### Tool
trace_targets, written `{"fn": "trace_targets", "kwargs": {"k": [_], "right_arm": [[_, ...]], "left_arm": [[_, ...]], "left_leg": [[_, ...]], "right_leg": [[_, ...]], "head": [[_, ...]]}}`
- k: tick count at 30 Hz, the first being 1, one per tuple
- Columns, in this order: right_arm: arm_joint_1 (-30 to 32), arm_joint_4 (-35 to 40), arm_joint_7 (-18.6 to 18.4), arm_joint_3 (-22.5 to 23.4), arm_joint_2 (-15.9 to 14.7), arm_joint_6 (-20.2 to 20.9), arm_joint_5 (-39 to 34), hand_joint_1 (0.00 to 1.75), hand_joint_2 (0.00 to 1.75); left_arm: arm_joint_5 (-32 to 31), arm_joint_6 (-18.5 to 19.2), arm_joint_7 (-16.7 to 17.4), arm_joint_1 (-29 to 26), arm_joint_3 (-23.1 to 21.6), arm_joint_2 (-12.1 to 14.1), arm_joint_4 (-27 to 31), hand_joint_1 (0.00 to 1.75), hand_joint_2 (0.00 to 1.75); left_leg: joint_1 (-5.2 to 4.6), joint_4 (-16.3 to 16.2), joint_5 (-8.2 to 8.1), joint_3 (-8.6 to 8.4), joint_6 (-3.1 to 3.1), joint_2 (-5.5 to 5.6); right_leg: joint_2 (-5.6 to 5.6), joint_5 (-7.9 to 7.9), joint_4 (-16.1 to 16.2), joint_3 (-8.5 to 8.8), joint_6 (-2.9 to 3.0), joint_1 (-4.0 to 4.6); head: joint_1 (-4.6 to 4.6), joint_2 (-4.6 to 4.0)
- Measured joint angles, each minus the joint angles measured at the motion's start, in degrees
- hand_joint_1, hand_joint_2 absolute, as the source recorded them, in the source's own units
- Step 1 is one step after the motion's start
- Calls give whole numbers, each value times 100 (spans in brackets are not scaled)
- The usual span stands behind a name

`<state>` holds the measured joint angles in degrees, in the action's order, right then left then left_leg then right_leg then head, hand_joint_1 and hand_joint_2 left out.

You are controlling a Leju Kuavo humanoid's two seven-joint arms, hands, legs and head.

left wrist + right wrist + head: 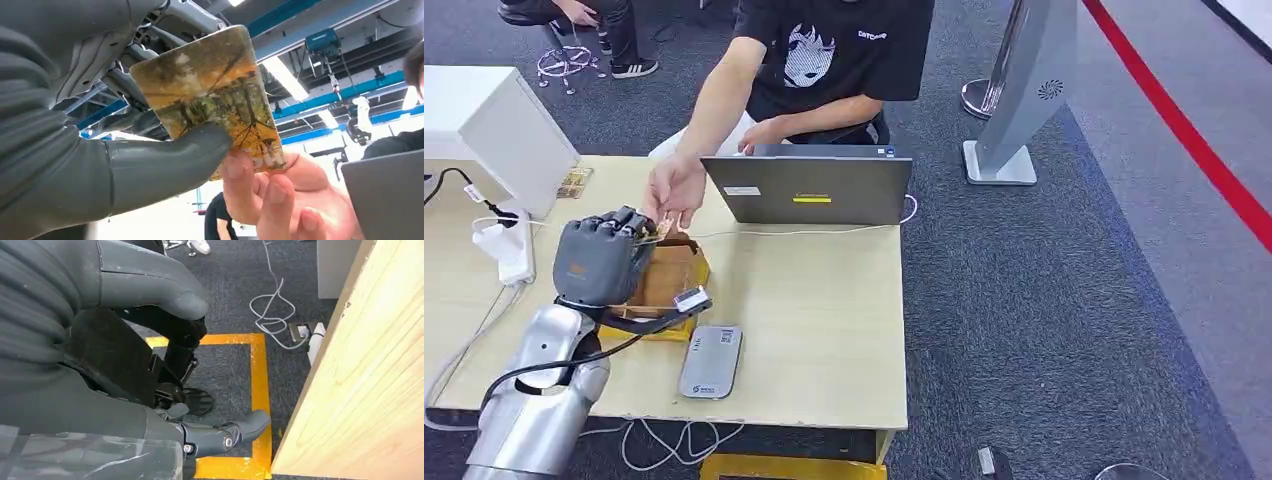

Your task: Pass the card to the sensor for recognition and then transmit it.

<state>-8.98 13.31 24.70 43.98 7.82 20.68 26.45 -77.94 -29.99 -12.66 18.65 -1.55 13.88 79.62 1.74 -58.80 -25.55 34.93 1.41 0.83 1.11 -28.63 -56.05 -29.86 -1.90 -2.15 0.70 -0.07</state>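
Up over the bench (pixel 824 320), the left hand (pixel 602 258) pinches the card (pixel 215 95) between thumb and fingers, while a person's hand (pixel 674 190) takes hold of the card's far edge. Nearer the robot, the grey sensor (pixel 711 362) lies flat on the bench. Beside the bench, the right hand (pixel 165 330) hangs low with fingers apart, holding nothing.

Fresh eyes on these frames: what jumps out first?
The handover: the left hand pinches a card printed with an autumn scene while a person's hand grips its far edge, above the table's left side. Behind it stands an open grey laptop; a grey sensor lies near the front edge.
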Motion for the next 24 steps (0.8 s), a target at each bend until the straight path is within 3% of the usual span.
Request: {"fn": "trace_targets", "kwargs": {"k": [7,18,24], "right_arm": [[1,0,9,0,4,-11,-22,0,175],[19,0,68,0,4,-13,-68,0,175],[43,2,96,9,2,-28,-133,0,175]], "left_arm": [[63,-46,-131,-118,120,-22,35,0,175],[230,-31,-396,-554,171,-295,450,0,175],[173,230,-605,-845,162,-409,544,0,175]], "left_leg": [[0,0,0,0,0,0],[-1,0,0,0,0,0],[0,0,0,0,0,-2]], "right_leg": [[0,0,0,-2,0,0],[-1,0,1,-2,0,-1],[2,0,1,-6,0,-1]], "head": [[0,2],[0,2],[0,2]]}}
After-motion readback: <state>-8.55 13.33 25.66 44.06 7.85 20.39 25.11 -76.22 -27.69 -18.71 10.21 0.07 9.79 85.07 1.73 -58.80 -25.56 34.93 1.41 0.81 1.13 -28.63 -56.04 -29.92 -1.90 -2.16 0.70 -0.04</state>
